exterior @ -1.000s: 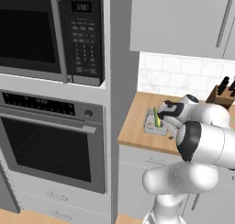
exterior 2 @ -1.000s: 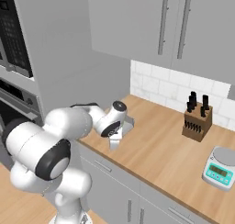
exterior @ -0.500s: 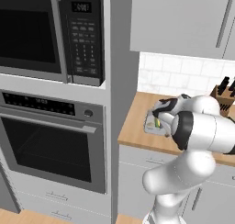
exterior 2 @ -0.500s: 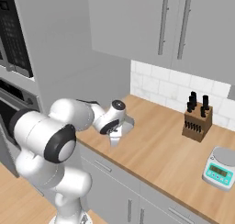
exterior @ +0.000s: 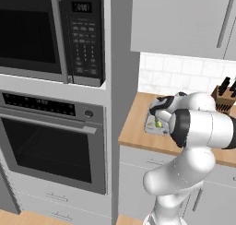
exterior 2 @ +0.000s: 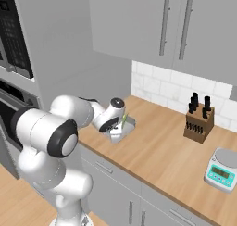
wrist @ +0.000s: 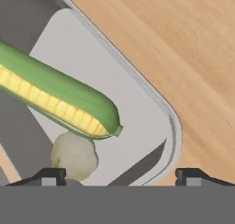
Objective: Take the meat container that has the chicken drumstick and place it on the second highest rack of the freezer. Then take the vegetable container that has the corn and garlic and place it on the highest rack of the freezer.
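Hand view puts you right over the vegetable container (wrist: 137, 140), a pale grey tray on the wooden counter (wrist: 183, 44). Your gripper (wrist: 120, 173) has its jaws spread wide, one fingertip (wrist: 50, 174) low on the left and the other low on the right, nothing clamped between them. The corn (wrist: 55, 99) lies slantwise inside the tray, its green-tipped end pointing toward the gap between your jaws. The garlic (wrist: 74, 155) sits just under that end, right beside the left fingertip. The tray's rounded corner and rim fall between the two tips. From the right base view, the tray (exterior 2: 124, 128) sits near the counter's front edge, under the hand.
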